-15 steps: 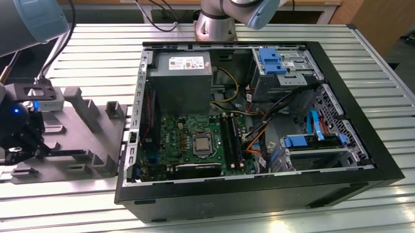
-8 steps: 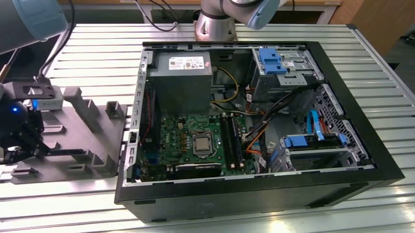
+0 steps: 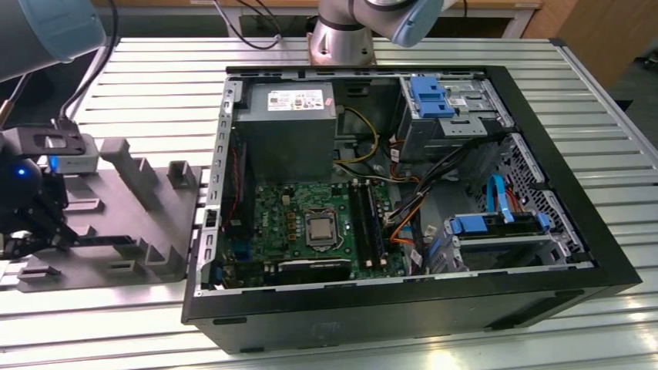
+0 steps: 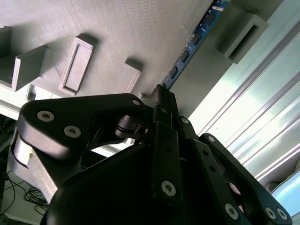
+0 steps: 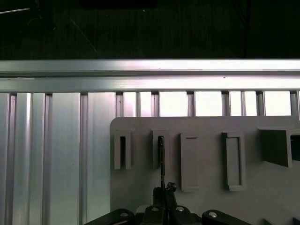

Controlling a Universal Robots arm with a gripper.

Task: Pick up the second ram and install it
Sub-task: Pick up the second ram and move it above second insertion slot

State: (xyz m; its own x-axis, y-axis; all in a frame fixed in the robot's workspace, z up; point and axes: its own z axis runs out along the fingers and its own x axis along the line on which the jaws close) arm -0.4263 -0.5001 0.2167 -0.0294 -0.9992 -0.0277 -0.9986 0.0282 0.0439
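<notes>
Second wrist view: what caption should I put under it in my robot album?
Black jaws shut on one end of the second ram, which sits on the grey holder tray.

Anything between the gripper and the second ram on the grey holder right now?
Nothing visible stands between them. In the second wrist view the gripper meets the second ram at its near end and seems closed on it. The stick stands on edge in the grey holder.
</notes>
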